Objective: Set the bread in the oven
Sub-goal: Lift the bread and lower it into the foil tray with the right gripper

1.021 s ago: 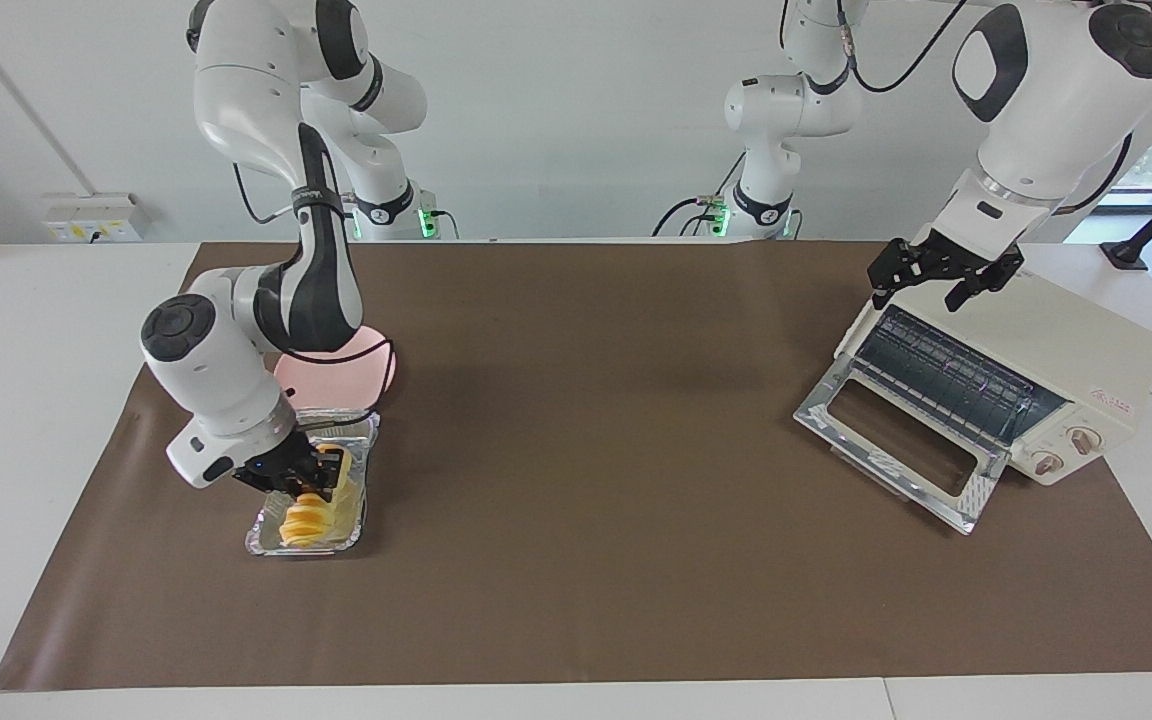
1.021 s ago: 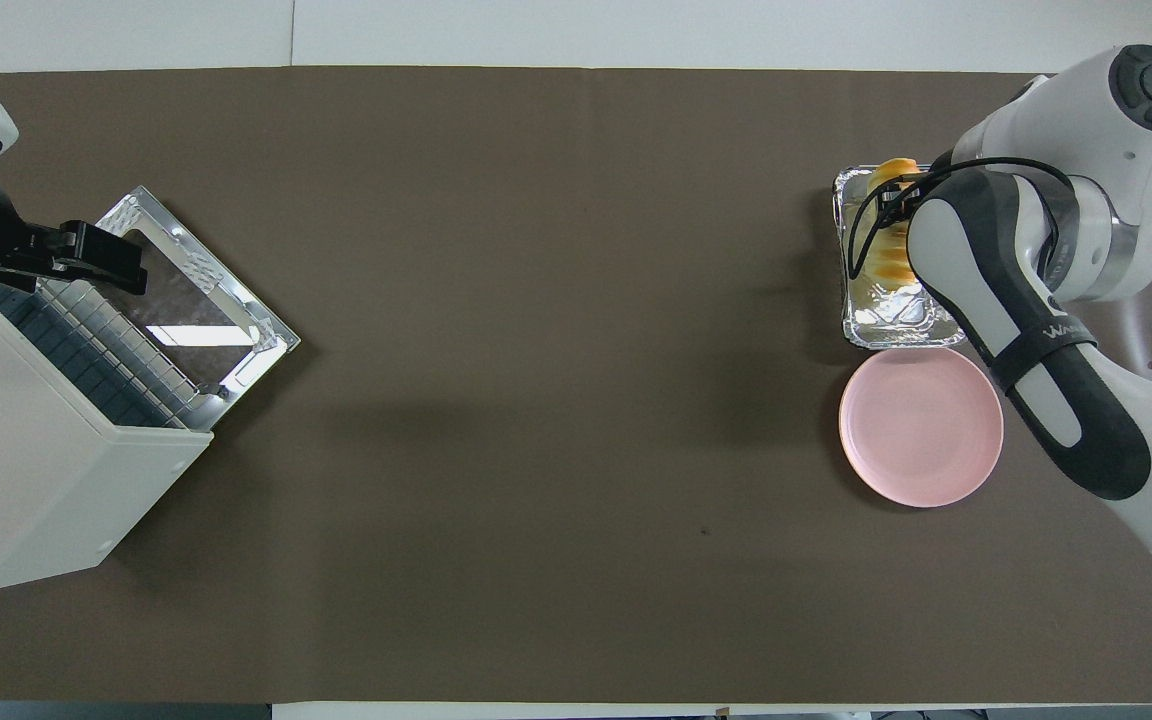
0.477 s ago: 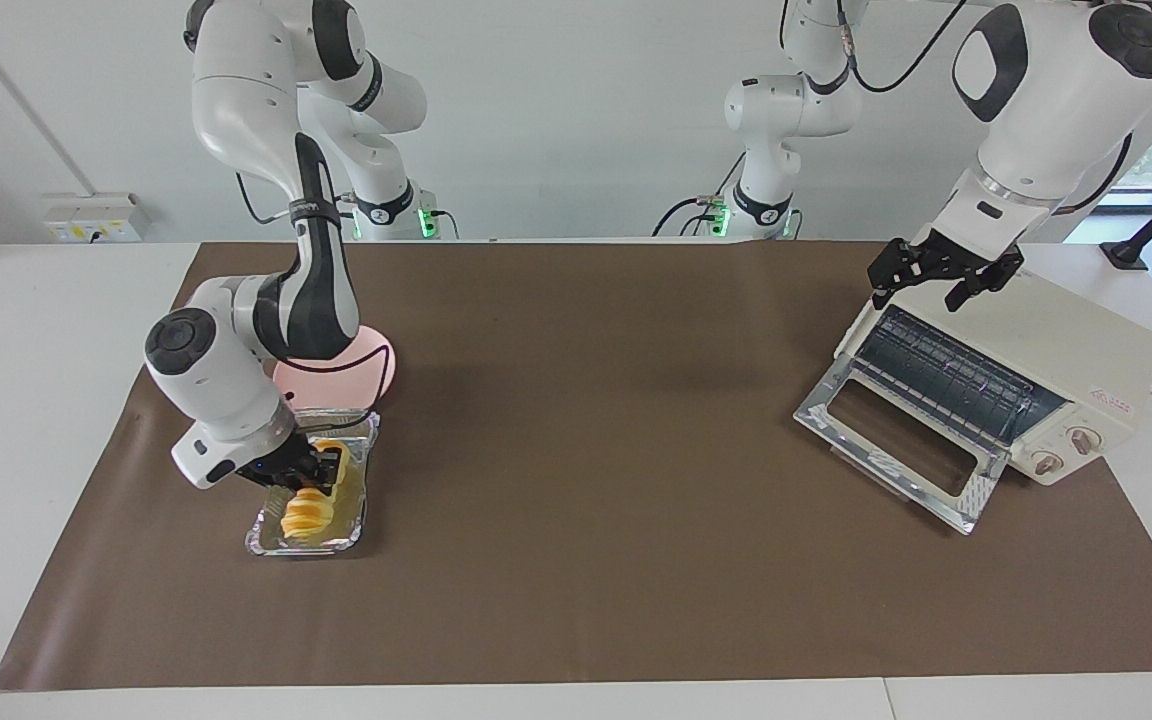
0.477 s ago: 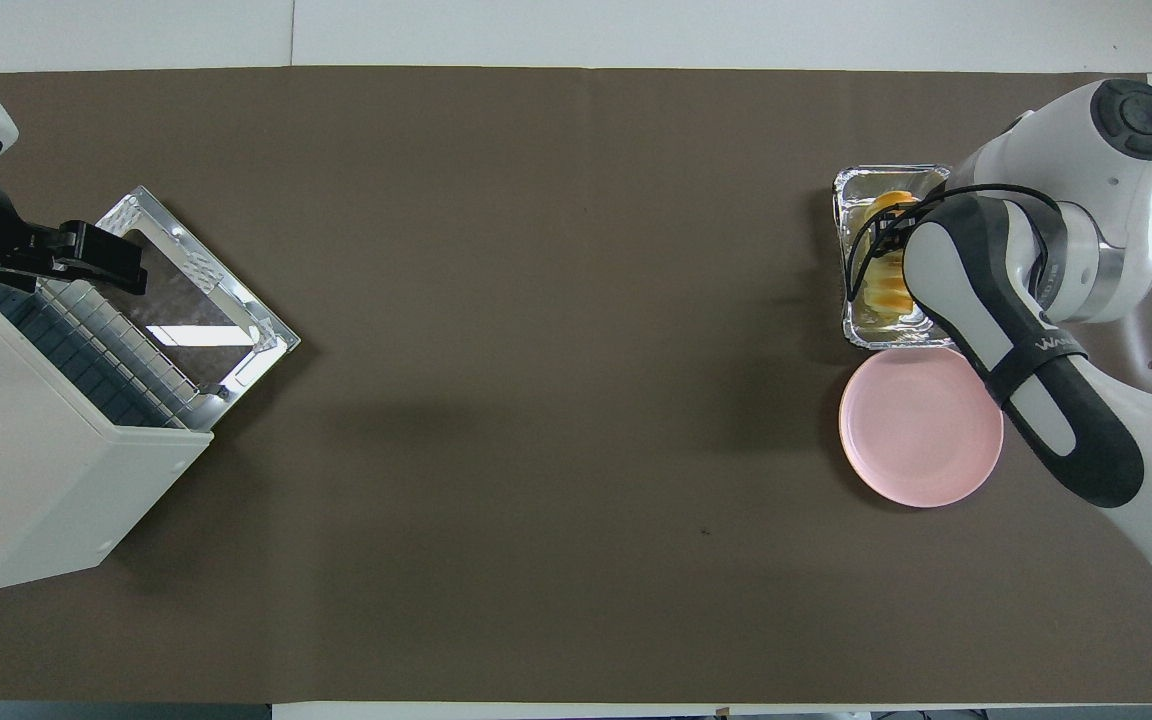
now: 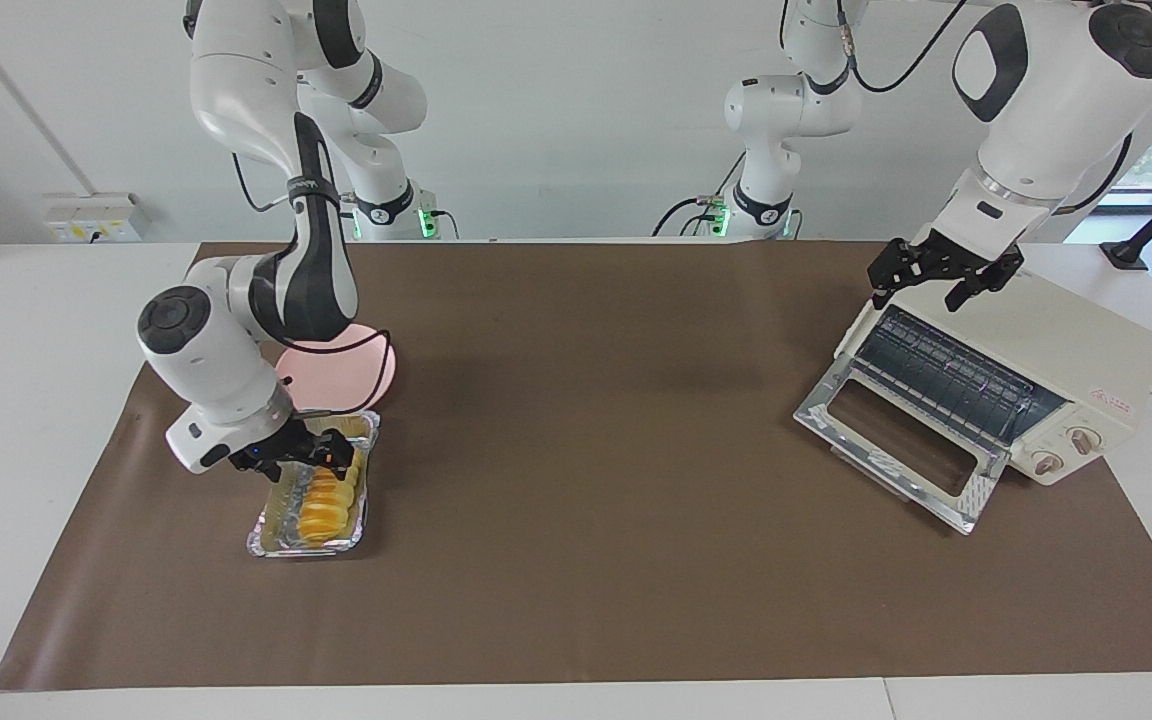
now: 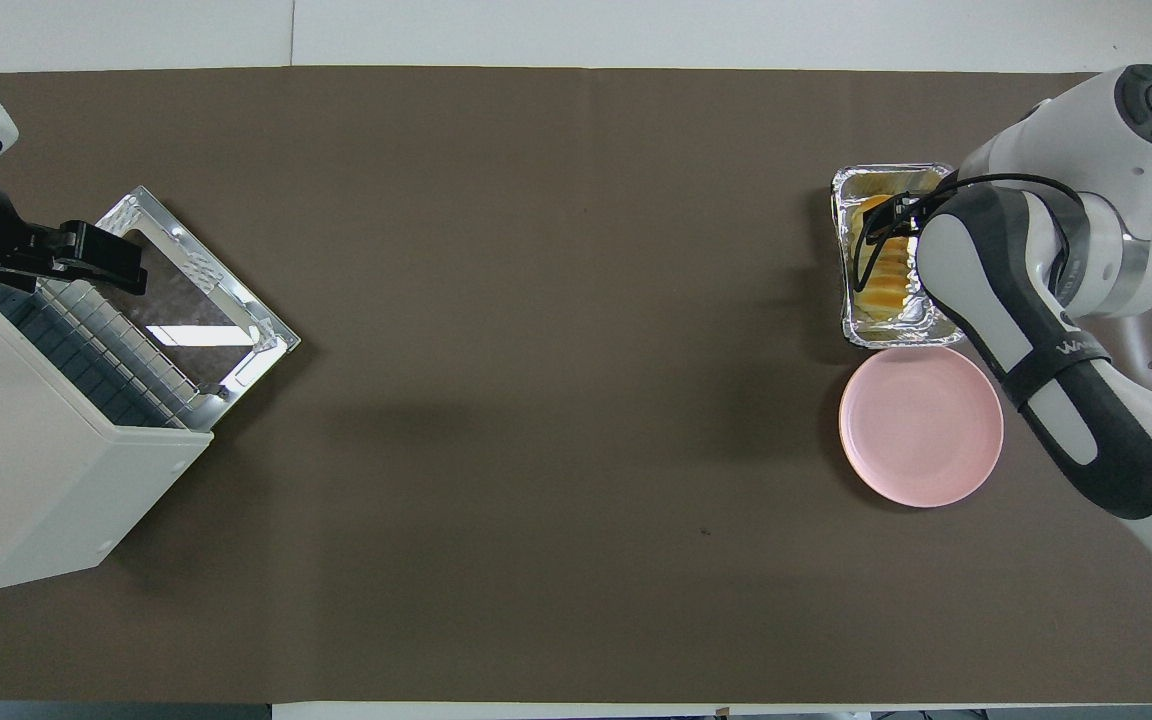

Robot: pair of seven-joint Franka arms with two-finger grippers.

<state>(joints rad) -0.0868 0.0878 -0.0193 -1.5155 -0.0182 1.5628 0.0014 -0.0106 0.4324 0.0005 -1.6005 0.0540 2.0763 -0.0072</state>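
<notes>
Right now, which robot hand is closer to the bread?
The right gripper. It hangs open just above the bread in the foil tray. The left gripper waits over the oven, at the left arm's end of the table.

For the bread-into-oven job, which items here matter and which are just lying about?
Part of the job:
- bread, lying in the foil tray
- oven, door down
- right claw, open over the tray
- left claw, open above the oven

Lying about:
- pink plate
</notes>
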